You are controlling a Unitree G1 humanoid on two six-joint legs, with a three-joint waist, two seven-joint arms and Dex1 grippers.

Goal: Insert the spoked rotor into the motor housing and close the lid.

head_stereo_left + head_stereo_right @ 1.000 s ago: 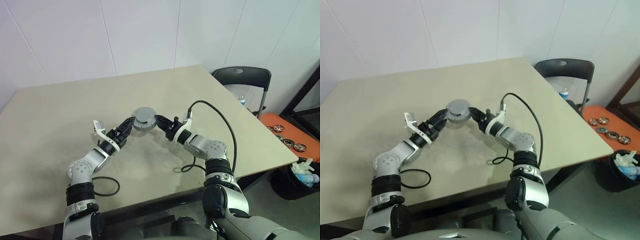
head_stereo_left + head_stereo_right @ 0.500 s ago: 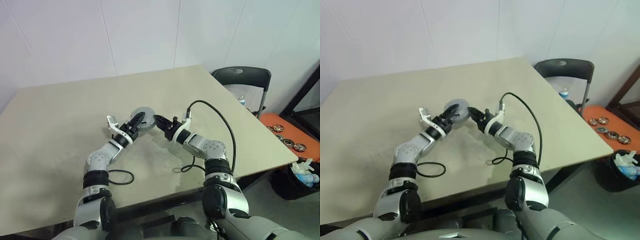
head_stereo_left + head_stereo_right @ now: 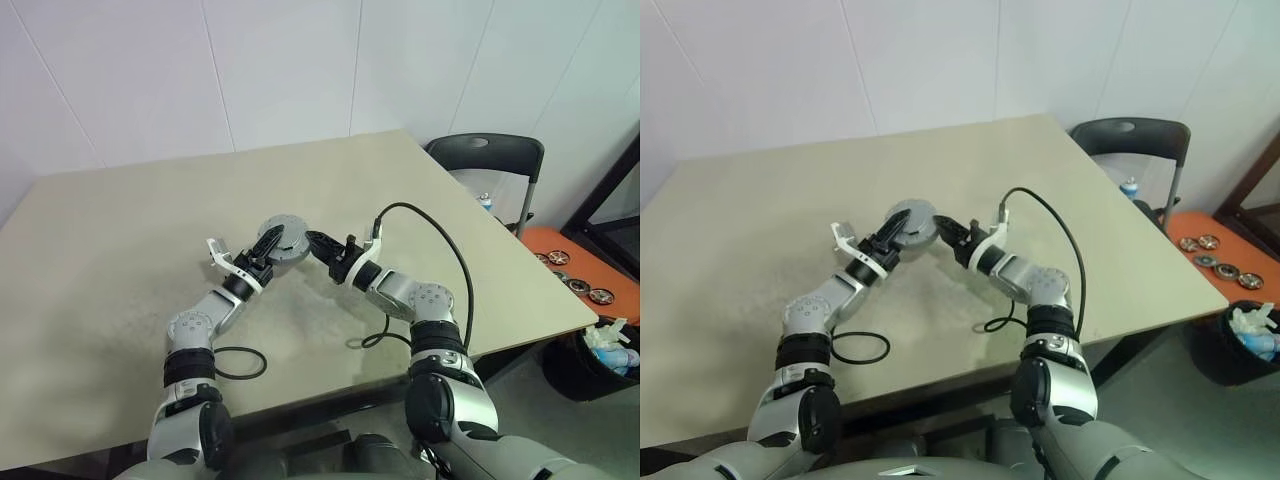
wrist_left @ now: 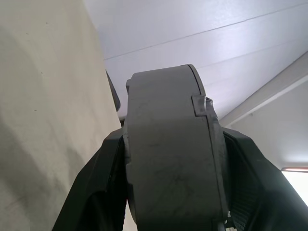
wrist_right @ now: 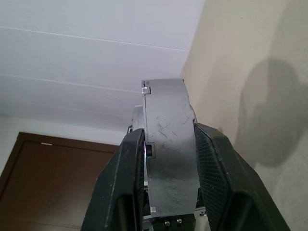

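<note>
The motor housing is a thick grey round body held just above the beige table, its flat silver-grey lid facing up. My left gripper is shut on its left rim. My right gripper is shut on its right rim. In the left wrist view the housing stands edge-on between the black fingers. The right wrist view shows the housing's side wall clamped between the black fingers, with a seam along one side. The spoked rotor is hidden.
A black cable loop lies on the table near its front edge. Off the table's right side stand a dark chair, an orange tray with several round parts and a black bin.
My left gripper has moved in to the right, rolled, and shut on the housing's left rim, with the elbow drawn inward. The right gripper and the housing have stayed in place.
</note>
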